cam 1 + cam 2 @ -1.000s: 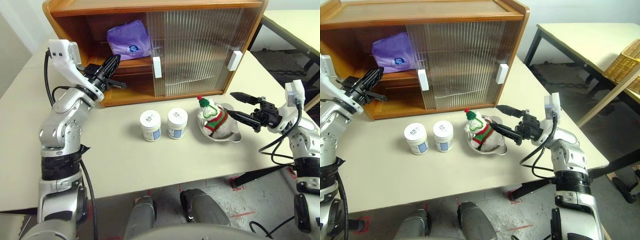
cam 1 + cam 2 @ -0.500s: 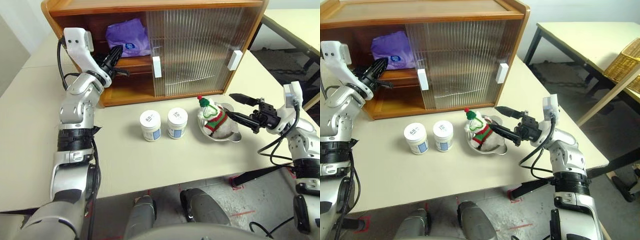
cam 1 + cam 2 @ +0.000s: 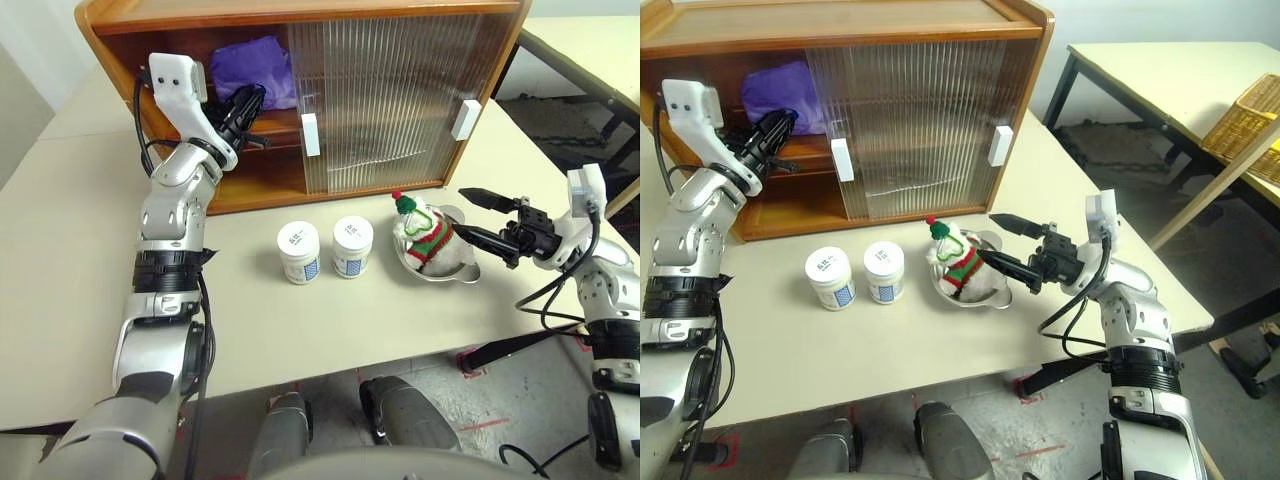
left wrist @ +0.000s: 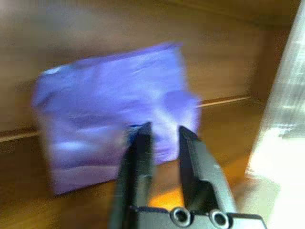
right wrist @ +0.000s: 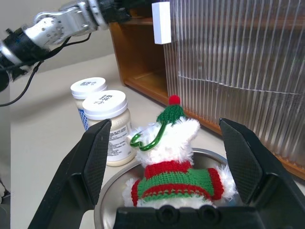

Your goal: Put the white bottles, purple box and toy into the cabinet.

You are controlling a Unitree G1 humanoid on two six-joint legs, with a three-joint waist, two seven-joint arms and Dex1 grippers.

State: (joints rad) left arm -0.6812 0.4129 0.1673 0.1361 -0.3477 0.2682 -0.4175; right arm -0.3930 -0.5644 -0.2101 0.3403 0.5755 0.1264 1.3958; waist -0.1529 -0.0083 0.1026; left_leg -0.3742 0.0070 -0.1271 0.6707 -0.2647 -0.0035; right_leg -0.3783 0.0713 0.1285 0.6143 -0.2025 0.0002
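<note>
The purple box lies on the inner shelf of the cabinet, in its open left bay. My left gripper reaches into that bay just in front of the box; in the left wrist view its fingers stand a little apart, with the purple box behind them and nothing between. Two white bottles stand upright side by side on the table. The toy sits in a steel bowl. My right gripper hovers open just right of the toy, jaws wide and apart from the toy.
The steel bowl holds the toy. Ribbed sliding doors with white handles cover the cabinet's middle and right. A second table with a wicker basket stands at the far right, across a floor gap.
My left arm has reached up and right into the cabinet's open bay toward the purple box, and its fingers have stayed apart. The right arm has kept still.
</note>
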